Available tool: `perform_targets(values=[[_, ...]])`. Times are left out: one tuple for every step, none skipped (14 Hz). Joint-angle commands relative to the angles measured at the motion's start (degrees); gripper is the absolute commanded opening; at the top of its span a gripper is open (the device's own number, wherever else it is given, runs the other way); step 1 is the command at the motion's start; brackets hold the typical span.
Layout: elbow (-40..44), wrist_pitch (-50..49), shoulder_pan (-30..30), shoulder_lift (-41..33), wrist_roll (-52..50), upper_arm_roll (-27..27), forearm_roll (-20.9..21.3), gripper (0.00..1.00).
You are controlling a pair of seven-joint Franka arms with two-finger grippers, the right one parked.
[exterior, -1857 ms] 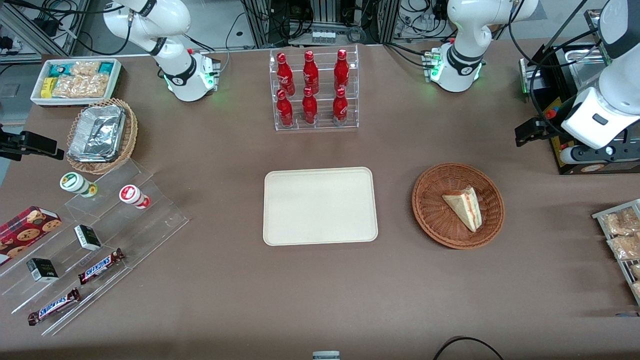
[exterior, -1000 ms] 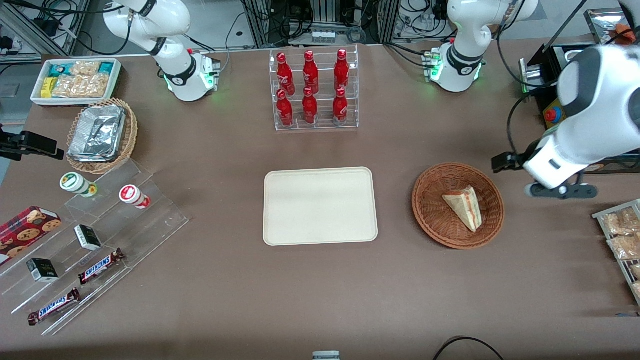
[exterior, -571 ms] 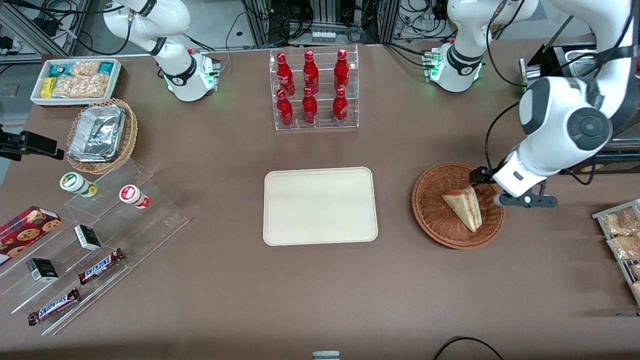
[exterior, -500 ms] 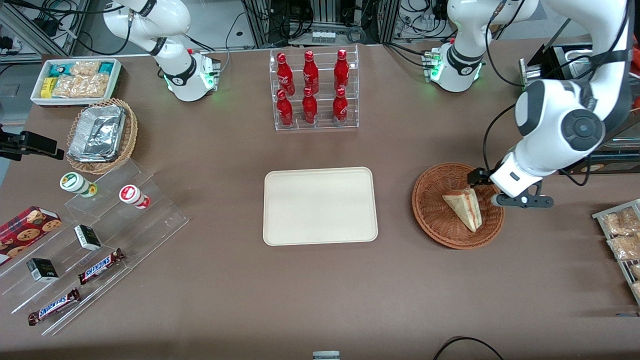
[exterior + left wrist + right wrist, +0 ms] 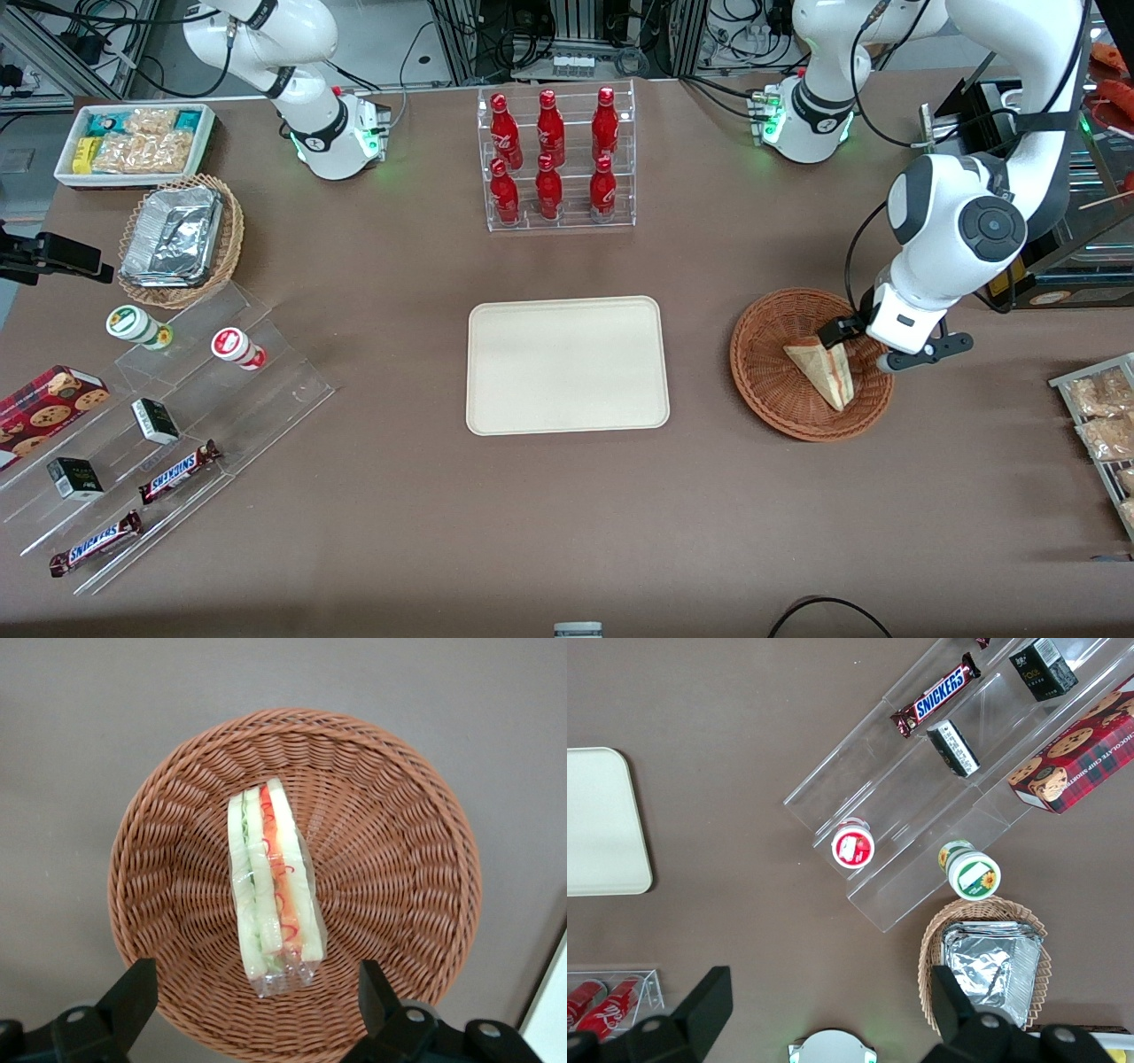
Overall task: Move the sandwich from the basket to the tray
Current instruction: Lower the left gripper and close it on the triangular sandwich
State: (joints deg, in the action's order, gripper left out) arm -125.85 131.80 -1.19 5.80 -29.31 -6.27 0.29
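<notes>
One sandwich, film-wrapped, lying in the basket, beside the bare tray on the desk. Pincer spread open, poised above the basket. Advice: descend straight, straddle the wedge across its bread faces, close gently.

gripper jaws cut off at the frame edge, basket rim partly hidden beneath the arm
</notes>
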Motion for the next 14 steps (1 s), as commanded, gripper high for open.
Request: perform_targets(values=[[-0.8, 2.8, -1.2, 1.5, -12.2, 0.2, -0.4, 1.00], [-0.7, 3.6, -1.4, 2.5, -17.0, 0.2, -0.4, 1.00], [-0.8, 5.0, -2.2, 3.3, -19.0, 0.3, -0.4, 1.00], [-0.8, 5.5, -2.4, 4.0, -19.6, 0.3, -0.4, 1.00], [-0.7, 5.6, -2.4, 4.5, -19.7, 0.3, -0.4, 1.00], [-0.7, 5.7, -2.4, 5.0, -19.7, 0.3, -0.4, 1.00], [-0.7, 6.1, -2.4, 5.3, -19.7, 0.3, -0.4, 1.00], [-0.6, 6.5, -2.4, 6.0, -19.6, 0.3, -0.4, 1.00], [-0.6, 6.6, -2.4, 6.5, -19.6, 0.3, -0.2, 1.00], [-0.5, 7.1, -2.4, 7.4, -19.6, 0.4, 0.1, 1.00], [-0.5, 7.4, -2.4, 7.8, -19.6, 0.4, 0.3, 1.00], [-0.5, 7.5, -2.3, 8.6, -19.5, 0.5, 0.4, 1.00], [-0.4, 7.6, -2.2, 9.0, -19.5, 0.5, 0.4, 1.00], [-0.4, 7.7, -2.2, 9.3, -19.5, 0.6, 0.4, 0.98]])
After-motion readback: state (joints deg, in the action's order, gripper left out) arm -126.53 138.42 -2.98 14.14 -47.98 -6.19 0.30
